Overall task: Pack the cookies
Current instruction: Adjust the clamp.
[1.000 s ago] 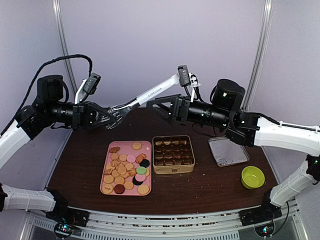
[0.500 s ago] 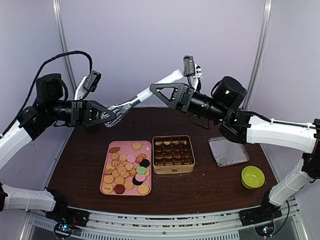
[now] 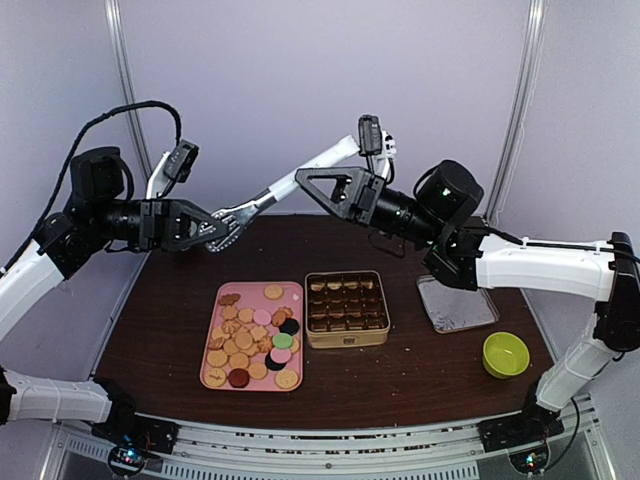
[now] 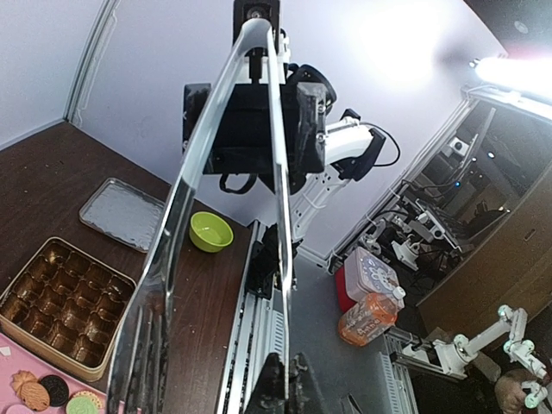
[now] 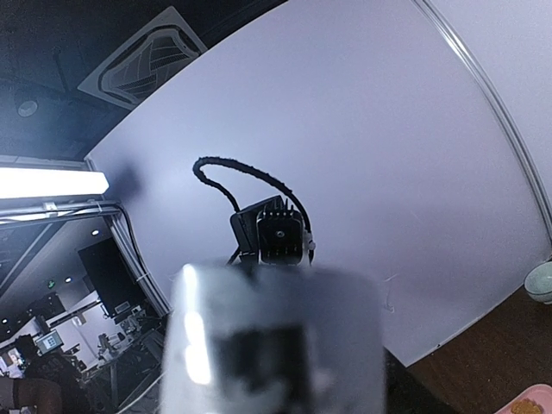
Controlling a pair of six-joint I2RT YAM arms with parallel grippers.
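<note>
I see a plain pale lilac wall (image 3: 300,80) behind the rig, framed by two slim grey metal uprights (image 3: 122,80). The work surface is a dark brown wooden table (image 3: 420,375) with a ribbed aluminium rail (image 3: 330,440) along its near edge. Off to the side, a white fluorescent strip light (image 5: 43,183) glows under a dark ceiling (image 5: 52,52), and cluttered lab benches (image 4: 448,233) stand beyond.

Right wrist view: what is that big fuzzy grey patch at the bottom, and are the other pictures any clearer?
Right wrist view: the grey patch is something too near the lens to focus; lamp glare at left. Left wrist view: shiny tongs sharp, glare upper right. Top external view: evenly lit, sharp.
</note>
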